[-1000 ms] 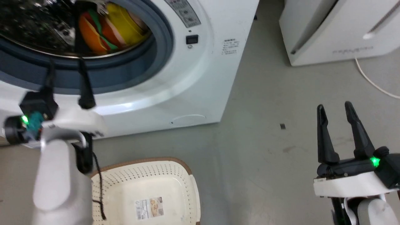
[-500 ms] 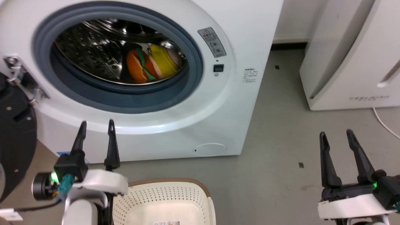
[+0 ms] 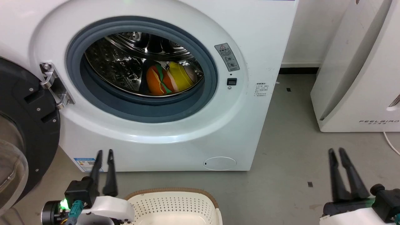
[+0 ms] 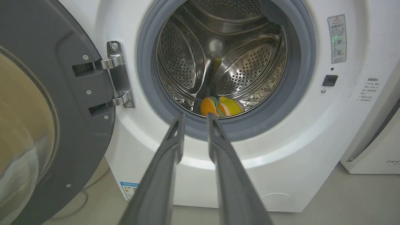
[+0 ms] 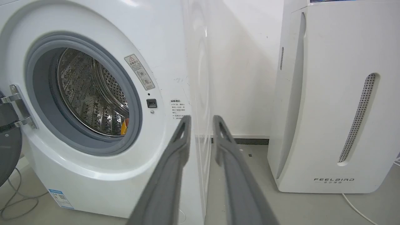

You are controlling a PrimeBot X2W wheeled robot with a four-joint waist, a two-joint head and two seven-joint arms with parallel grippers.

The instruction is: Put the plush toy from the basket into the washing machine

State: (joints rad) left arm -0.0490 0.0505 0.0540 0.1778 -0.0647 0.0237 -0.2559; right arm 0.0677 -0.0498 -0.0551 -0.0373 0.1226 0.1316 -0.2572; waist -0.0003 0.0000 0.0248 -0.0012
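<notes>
The plush toy [image 3: 168,79] lies low in the steel drum [image 3: 125,68] of the washing machine [image 3: 256,47], well ahead of your left gripper [image 3: 105,152] and past its fingertips, so to my eye the placing is done. That gripper's two fingers stand a narrow gap apart with nothing between them. Your right gripper [image 3: 336,150], well off to its right, is likewise slightly parted and empty. The toy sits well behind the grey rubber gasket [image 3: 140,109], so I judge it would not get pinched even if the door [image 3: 28,125] were swung shut without care. That open door hangs just left of the left gripper, and a sideways swing of the arm could knock it. The basket [image 3: 175,204] sits just right of that wrist, where a lowering arm might catch its rim and tip it
</notes>
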